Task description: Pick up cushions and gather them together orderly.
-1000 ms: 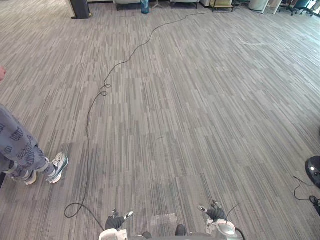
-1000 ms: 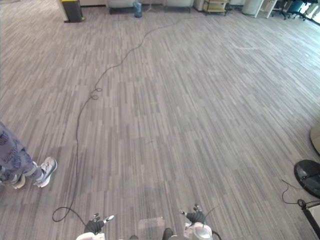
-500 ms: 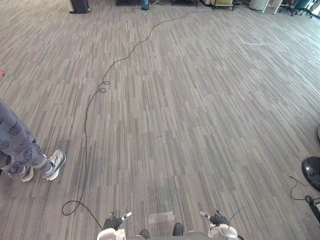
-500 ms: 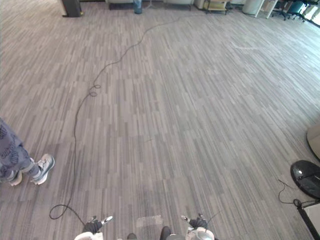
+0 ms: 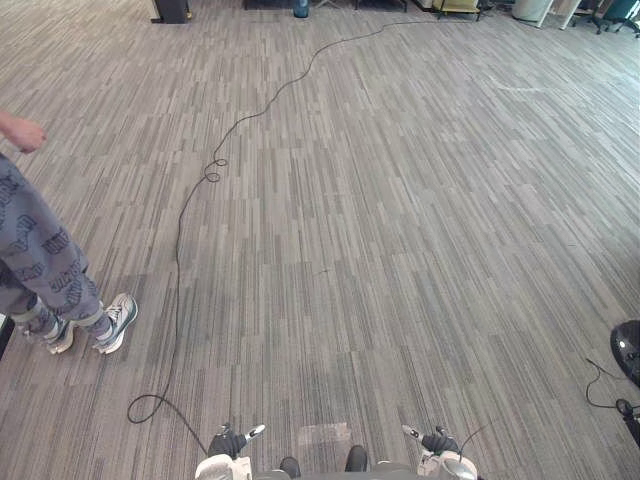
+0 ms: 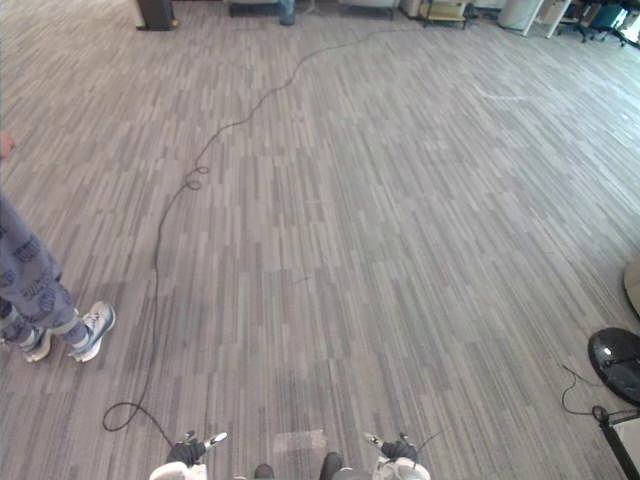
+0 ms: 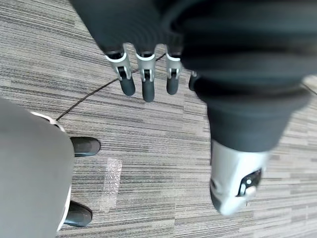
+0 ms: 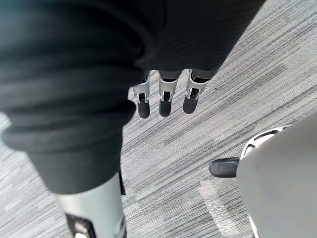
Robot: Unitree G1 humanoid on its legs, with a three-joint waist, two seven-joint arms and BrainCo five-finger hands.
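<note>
My left hand (image 5: 232, 440) hangs low at the bottom edge of the eye views, over grey striped carpet (image 5: 400, 220). In the left wrist view its fingers (image 7: 143, 79) point down, relaxed and straight, with nothing in them. My right hand (image 5: 435, 441) hangs the same way on the other side. The right wrist view has its fingers (image 8: 166, 99) loose over the carpet, holding nothing.
A person (image 5: 45, 270) in patterned grey trousers and white shoes stands at the left edge. A black round base (image 5: 628, 350) lies at the right edge. A dark bin (image 5: 170, 10) and furniture stand along the far wall. A strip of clear tape (image 5: 325, 434) lies between my hands.
The camera has shifted a little. The person at the left shows further into view, with a hand now at the left edge. Both my hands hang as before.
</note>
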